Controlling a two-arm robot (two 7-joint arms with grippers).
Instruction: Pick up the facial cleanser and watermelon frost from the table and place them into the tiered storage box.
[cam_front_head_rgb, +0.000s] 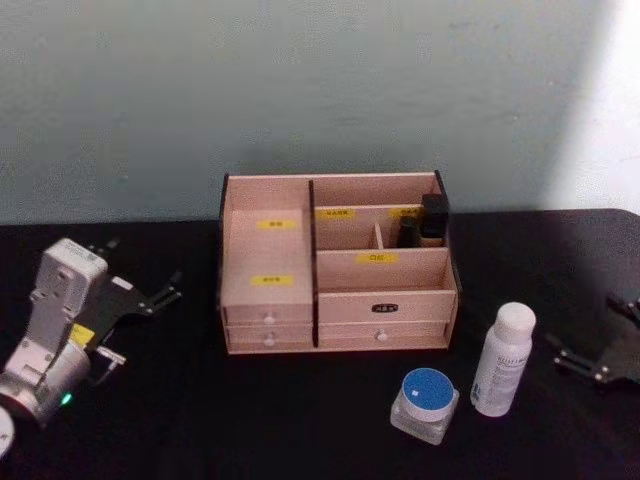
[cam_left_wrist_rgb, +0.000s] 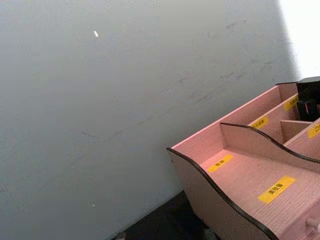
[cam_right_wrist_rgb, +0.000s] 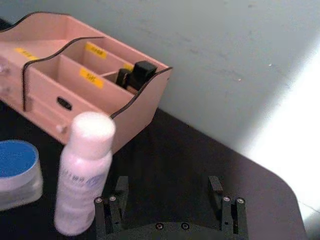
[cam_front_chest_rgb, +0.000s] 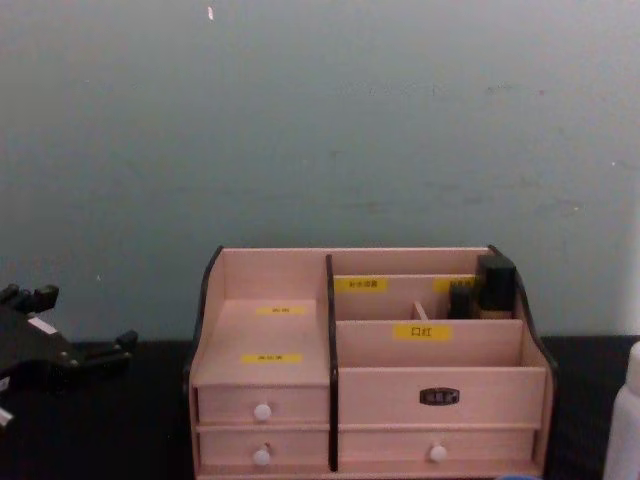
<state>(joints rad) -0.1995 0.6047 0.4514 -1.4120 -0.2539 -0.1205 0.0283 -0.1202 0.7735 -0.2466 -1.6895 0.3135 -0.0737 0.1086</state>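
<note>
Left fingers (cam_front_head_rgb: 168, 291): apart and holding nothing, low over the black surface (cam_front_head_rgb: 200, 420). They point at the box and wait, I think, because both things stand far off on the other side.
Tiered storage box (cam_front_head_rgb: 385, 305): near, ahead of the left fingers' tips, and well apart from the right ones. Its top is open, so things can go in from above. Small black items (cam_front_head_rgb: 432, 218) already sit in a back pocket.
Watermelon frost (cam_front_head_rgb: 425, 403): on the surface, past the bottle from the right fingers, blue lid up.
Facial cleanser (cam_front_head_rgb: 503, 360): standing up, close beside the right fingers on their box side, not between them.
Right fingers (cam_right_wrist_rgb: 120, 192): wide apart and holding nothing. I think they are spread to fit round the bottle first, as it is nearest.
</note>
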